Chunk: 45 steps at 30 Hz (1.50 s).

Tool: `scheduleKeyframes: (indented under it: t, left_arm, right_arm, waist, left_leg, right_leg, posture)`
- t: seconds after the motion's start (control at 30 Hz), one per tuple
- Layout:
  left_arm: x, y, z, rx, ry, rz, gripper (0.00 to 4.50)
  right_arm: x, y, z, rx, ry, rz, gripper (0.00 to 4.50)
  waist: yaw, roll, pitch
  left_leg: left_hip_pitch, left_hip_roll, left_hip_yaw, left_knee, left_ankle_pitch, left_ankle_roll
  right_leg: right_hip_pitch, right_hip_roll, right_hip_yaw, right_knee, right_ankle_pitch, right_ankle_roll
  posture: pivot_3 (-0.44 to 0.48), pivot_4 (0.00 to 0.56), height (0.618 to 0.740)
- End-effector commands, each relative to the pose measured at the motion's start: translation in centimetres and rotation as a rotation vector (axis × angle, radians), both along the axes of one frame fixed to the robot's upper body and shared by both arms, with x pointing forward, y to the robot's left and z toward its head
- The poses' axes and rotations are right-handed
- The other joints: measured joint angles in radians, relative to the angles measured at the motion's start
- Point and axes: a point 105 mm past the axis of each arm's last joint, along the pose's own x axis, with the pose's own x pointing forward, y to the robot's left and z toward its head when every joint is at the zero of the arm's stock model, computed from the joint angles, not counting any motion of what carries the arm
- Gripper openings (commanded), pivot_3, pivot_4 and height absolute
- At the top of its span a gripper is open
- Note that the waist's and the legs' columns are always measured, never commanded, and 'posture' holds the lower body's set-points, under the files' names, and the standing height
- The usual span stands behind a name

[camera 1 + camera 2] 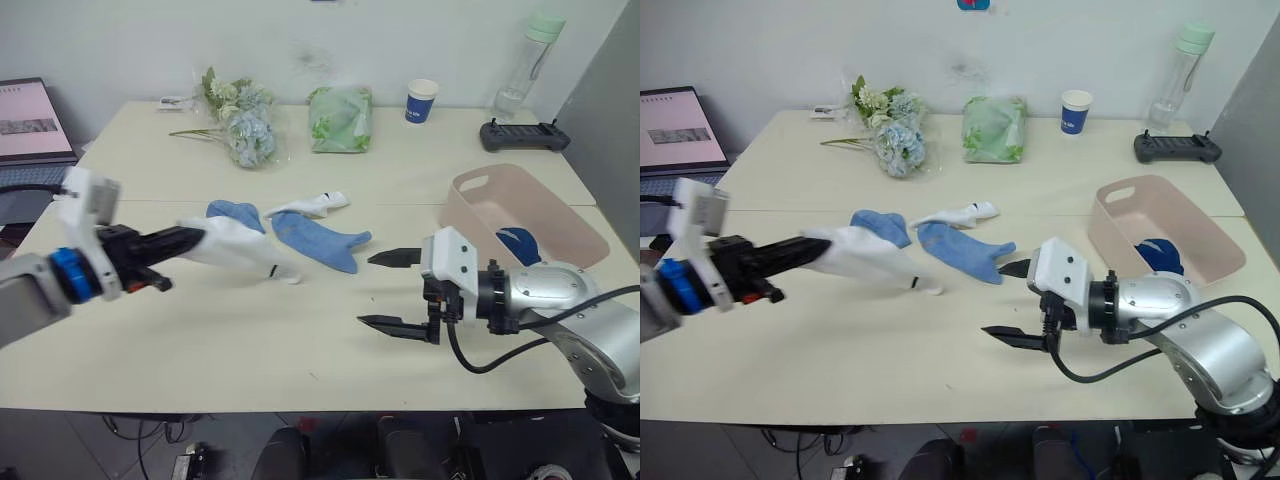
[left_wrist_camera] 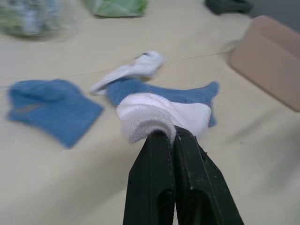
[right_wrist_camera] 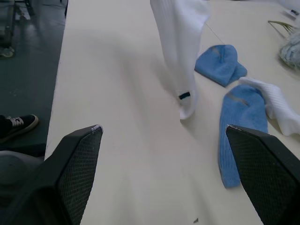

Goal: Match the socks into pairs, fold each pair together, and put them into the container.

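Cream tabletop [image 1: 250, 340] against a white wall, with a laptop [image 1: 35, 125] at 9 o'clock whose screen text is too small to read; no label on anything else can be made out. The left gripper [image 1: 190, 240] is clamped on a white sock [image 1: 240, 252], lifting its cuff while the toe trails on the table; a small blue mark shows near that toe. At 12 o'clock from this sock lies a light blue sock [image 1: 235, 214], and toward 2 o'clock a second light blue sock [image 1: 320, 243] and another white sock [image 1: 310, 205]. The right gripper [image 1: 398, 292] hovers wide open and empty at 4 o'clock of the held sock. At 3 o'clock stands the pink container [image 1: 560, 225] holding a dark navy bundle [image 1: 518, 245].
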Motion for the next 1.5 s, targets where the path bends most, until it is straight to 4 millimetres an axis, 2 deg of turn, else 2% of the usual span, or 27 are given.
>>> scheduleKeyframes:
  t: [0.03,0.1,0.13,0.2,0.33,0.4,0.6,0.73,0.8,0.87,1.07,1.23,1.27,1.33,1.5]
  left_arm:
    - [-0.7,2.5,2.9,0.097,-0.072,0.099,0.0]
    - [-0.9,4.0,4.5,0.183,-0.102,0.161,0.0]
    - [-0.9,4.0,4.7,0.203,-0.102,0.162,0.0]
    - [-0.8,3.3,3.8,0.224,-0.073,0.134,0.0]
    - [-0.4,0.2,0.4,0.219,-0.012,0.04,0.0]
    - [-0.2,-1.5,-2.0,0.168,0.031,0.0,0.0]
    - [0.0,-6.3,-7.2,0.054,0.123,-0.109,0.0]
    - [0.1,-10.0,-9.5,-0.002,0.175,-0.206,0.0]
    - [-0.3,-12.5,-10.6,-0.013,0.206,-0.29,0.0]
    - [-0.1,-14.4,-11.2,-0.042,0.221,-0.341,0.0]
    - [1.2,-18.4,-11.7,-0.077,0.219,-0.435,0.0]
    - [2.1,-19.7,-12.0,-0.078,0.221,-0.449,0.0]
    - [2.1,-19.8,-11.9,-0.079,0.217,-0.458,0.45]
    - [2.0,-20.0,-11.5,-0.099,0.212,-0.473,0.93]
    - [0.6,-20.5,-9.0,-0.161,0.182,-0.595,2.54]
  right_arm:
    - [0.0,0.6,0.8,0.018,-0.046,0.043,4.49]
    - [0.0,0.9,0.8,0.025,-0.048,0.056,4.49]
    - [0.1,0.9,0.8,0.026,-0.049,0.06,4.49]
    - [0.1,1.0,0.8,0.028,-0.05,0.063,4.49]
    - [0.2,1.0,0.7,0.026,-0.052,0.062,4.49]
    - [0.3,0.8,0.6,0.016,-0.052,0.05,4.49]
    - [0.5,-0.3,0.0,-0.031,-0.059,-0.002,4.49]
    - [0.7,-1.6,-0.6,-0.104,-0.079,-0.05,4.49]
    - [0.9,-2.6,-1.0,-0.15,-0.088,-0.085,4.49]
    - [0.9,-3.4,-1.3,-0.182,-0.092,-0.11,4.49]
    - [0.8,-4.2,-1.4,-0.214,-0.099,-0.144,4.49]
    - [0.8,-5.1,-1.6,-0.253,-0.105,-0.17,4.49]
    - [0.8,-5.3,-1.7,-0.264,-0.107,-0.174,4.5]
    - [0.9,-5.8,-1.7,-0.28,-0.111,-0.185,4.5]
    - [1.6,-7.0,-1.6,-0.313,-0.128,-0.206,4.5]
  waist:
    - [0.002,0.0,0.0]
    - [0.0,-0.001,0.0]
    - [0.0,-0.001,0.0]
    - [0.0,0.001,0.001]
    - [0.001,0.001,0.001]
    - [0.001,0.001,0.001]
    - [0.001,0.0,0.001]
    - [0.005,0.0,0.0]
    - [0.006,0.0,0.0]
    - [0.01,0.0,0.0]
    - [0.01,0.0,0.0]
    - [0.009,0.0,0.0]
    - [0.009,0.0,0.0]
    - [0.011,0.0,0.0]
    - [0.011,0.0,0.0]
  left_leg:
    - [0.0,0.0,0.0,0.0,0.0,0.0]
    - [0.0,0.0,0.0,0.0,0.0,0.0]
    - [0.0,0.0,0.0,0.0,0.0,0.0]
    - [0.0,-0.001,0.001,-0.001,0.0,0.0]
    - [0.0,0.0,0.002,0.0,0.0,0.0]
    - [0.0,0.0,0.001,-0.001,0.0,0.0]
    - [-0.001,0.0,0.001,0.0,0.0,0.0]
    - [-0.001,-0.001,0.001,0.001,0.0,0.0]
    - [-0.001,-0.001,0.001,0.001,0.0,0.0]
    - [-0.001,-0.002,0.001,0.001,0.0,0.0]
    - [0.0,-0.001,0.001,0.001,0.0,0.0]
    - [0.0,-0.001,0.001,0.001,0.0,-0.001]
    - [0.0,-0.001,0.001,0.001,0.0,-0.001]
    - [0.0,-0.001,0.001,0.001,0.0,-0.001]
    - [0.0,-0.001,0.001,0.002,0.001,-0.001]
  right_leg:
    - [0.0,0.0,0.0,0.0,0.0,0.0]
    - [0.0,0.0,0.0,0.0,0.0,0.0]
    - [-0.001,0.0,0.0,0.0,0.0,0.0]
    - [-0.001,0.0,0.0,0.0,0.0,0.0]
    - [-0.001,-0.001,0.001,0.0,0.0,0.0]
    - [-0.001,-0.001,0.001,0.0,0.0,0.0]
    - [-0.001,-0.001,0.001,0.0,0.0,0.0]
    - [0.0,-0.002,0.001,0.0,0.0,0.0]
    - [0.0,-0.002,0.001,0.0,0.0,0.0]
    - [0.001,-0.002,0.001,0.0,0.0,0.0]
    - [0.001,0.0,0.001,0.001,0.0,0.0]
    - [0.002,0.0,0.001,0.0,0.0,0.0]
    - [0.002,0.0,0.001,0.0,0.0,0.0]
    - [0.002,0.0,0.001,0.0,0.0,0.0]
    - [0.003,0.0,0.001,0.0,0.0,0.0]
  posture:
    - [0.0,0.15,0.74]
    - [0.0,0.15,0.74]
    - [0.0,0.15,0.74]
    - [0.0,0.15,0.74]
    - [0.0,0.15,0.74]
    - [0.0,0.15,0.74]
    - [0.0,0.15,0.74]
    - [0.0,0.15,0.74]
    - [0.0,0.15,0.74]
    - [0.0,0.15,0.74]
    - [0.0,0.15,0.74]
    - [0.0,0.15,0.74]
    - [0.0,0.15,0.74]
    - [0.0,0.15,0.74]
    - [0.0,0.15,0.74]
